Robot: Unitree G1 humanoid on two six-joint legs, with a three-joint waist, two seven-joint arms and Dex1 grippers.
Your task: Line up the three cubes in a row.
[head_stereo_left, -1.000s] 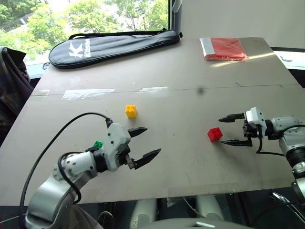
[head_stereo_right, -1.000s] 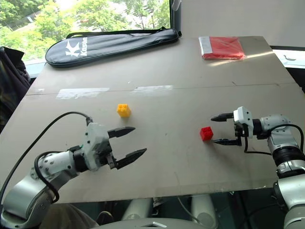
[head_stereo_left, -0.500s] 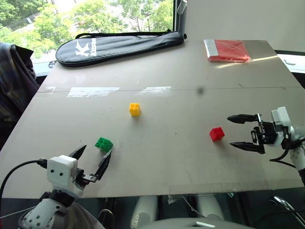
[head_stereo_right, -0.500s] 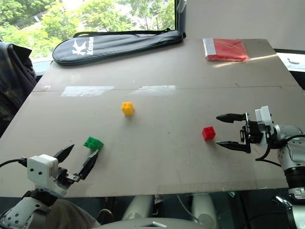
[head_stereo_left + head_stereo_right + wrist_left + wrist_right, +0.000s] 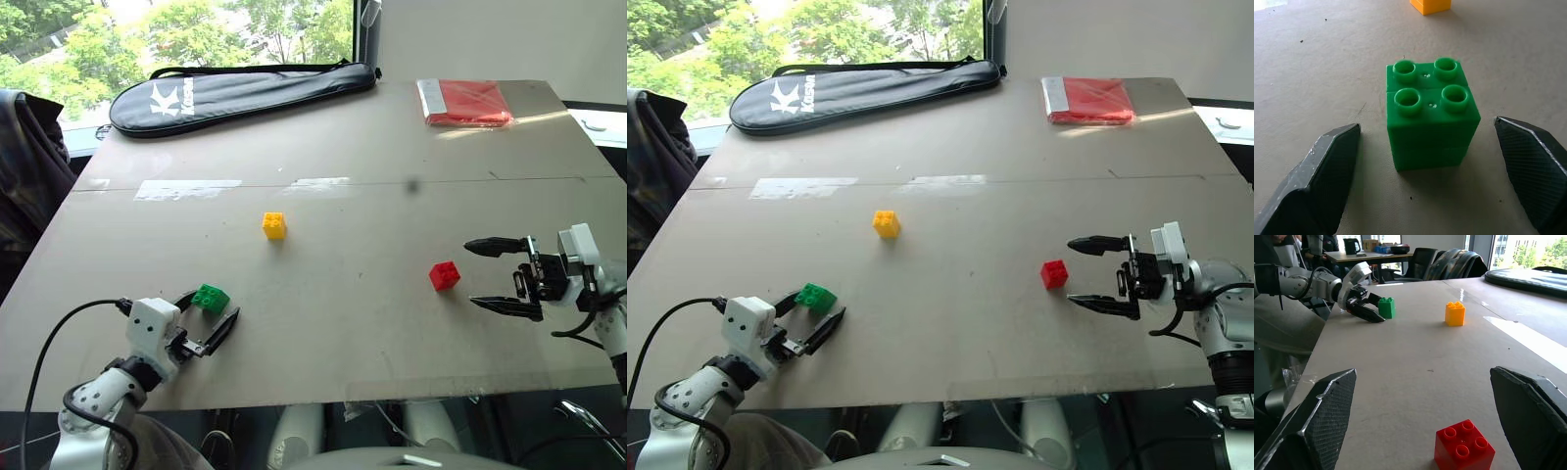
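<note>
Since 1 s ago: left gripper is dropping from lower centre-left to the lower-left corner, now bracketing the green brick; right gripper is backing slightly toward the right edge.

Items, largest to smallest:
- Table: grey board, filling most of frame.
- Racket bag: black, upper left, along far edge.
- Red packet: flat, upper right. Not a task item.
- Left gripper: jaws standing wide, holding nothing; green brick sitting between fingertips, no contact yet per left wrist view.
- Right gripper: jaws wide, holding nothing, sitting just right of red brick, apart from it.
- Yellow brick: centre-left, well apart from the others.

Progress: nothing lined up yet. Bricks forming a loose triangle. Judging left gripper is about to grip green; all placing remaining.
</note>
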